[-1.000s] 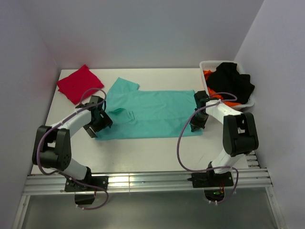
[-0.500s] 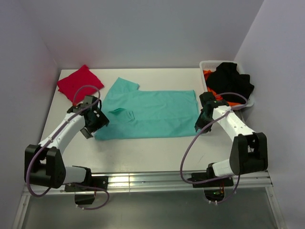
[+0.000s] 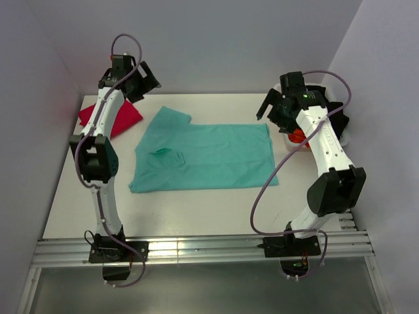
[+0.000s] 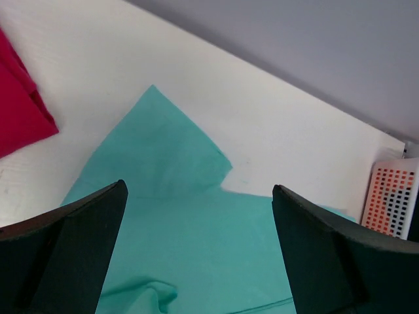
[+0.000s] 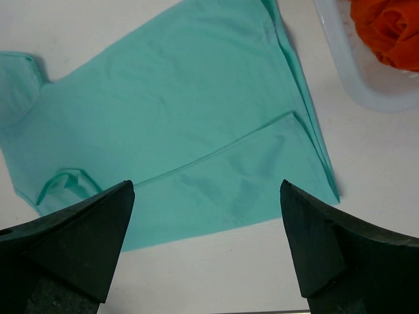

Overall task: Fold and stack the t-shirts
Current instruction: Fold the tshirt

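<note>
Cloth of the teal t-shirt lies mostly flat, rumpled near its left end; left claw and right claw gape apart.

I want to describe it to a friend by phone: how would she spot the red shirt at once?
Start at the white table and look to its far left corner, near the back wall. The red shirt lies there, partly hidden behind the left robot arm. Unlike the large green shirt spread flat mid-table, it is crimson and takes up far less room.
</note>
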